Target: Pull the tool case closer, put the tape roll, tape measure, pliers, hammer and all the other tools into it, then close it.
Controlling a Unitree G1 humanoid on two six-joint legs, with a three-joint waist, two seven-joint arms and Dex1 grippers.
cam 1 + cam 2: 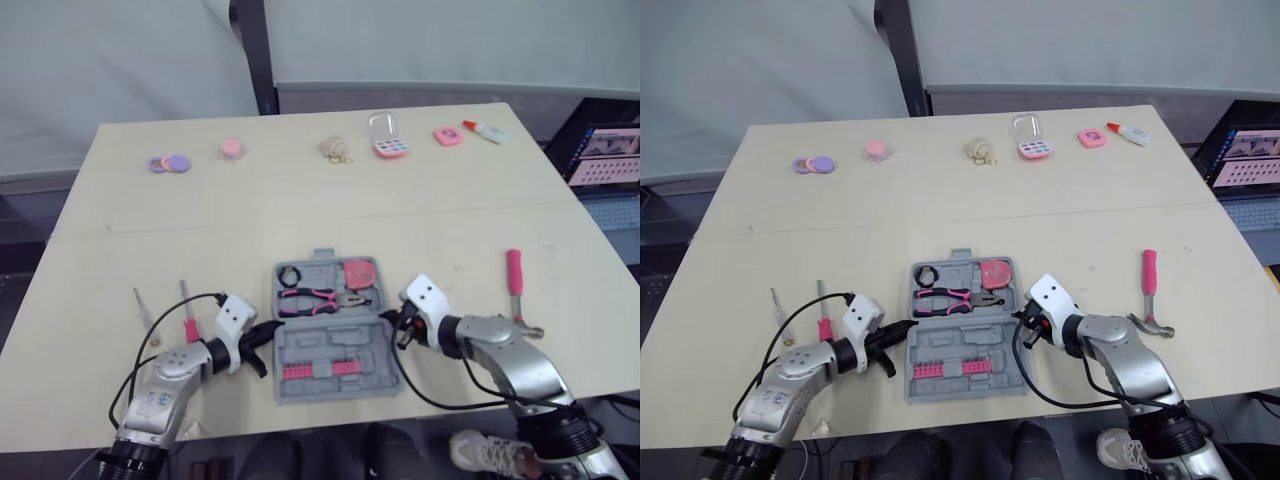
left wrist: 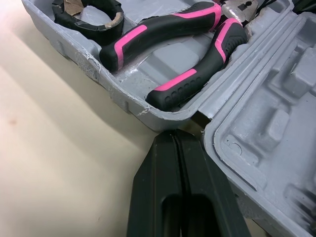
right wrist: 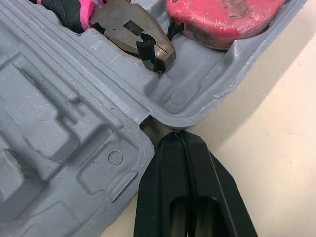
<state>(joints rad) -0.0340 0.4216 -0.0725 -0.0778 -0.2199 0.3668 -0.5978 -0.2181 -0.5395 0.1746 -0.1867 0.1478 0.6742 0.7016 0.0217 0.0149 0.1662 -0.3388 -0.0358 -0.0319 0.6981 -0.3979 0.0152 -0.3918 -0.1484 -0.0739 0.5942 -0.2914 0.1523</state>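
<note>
We flank the case [image 1: 318, 342] at its hinge, left gripper [image 2: 174, 136] and right gripper [image 3: 177, 134] closed empty; stiff, probably light plastic, best gripped at the rim.

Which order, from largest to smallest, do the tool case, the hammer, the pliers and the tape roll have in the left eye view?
1. tool case
2. hammer and pliers: about alike in length, so not ranked
3. tape roll

Beige table [image 1: 300, 215]: open tool case [image 1: 312, 347], hammer [image 1: 515, 285], 2 screwdrivers [image 1: 188, 322].
</note>
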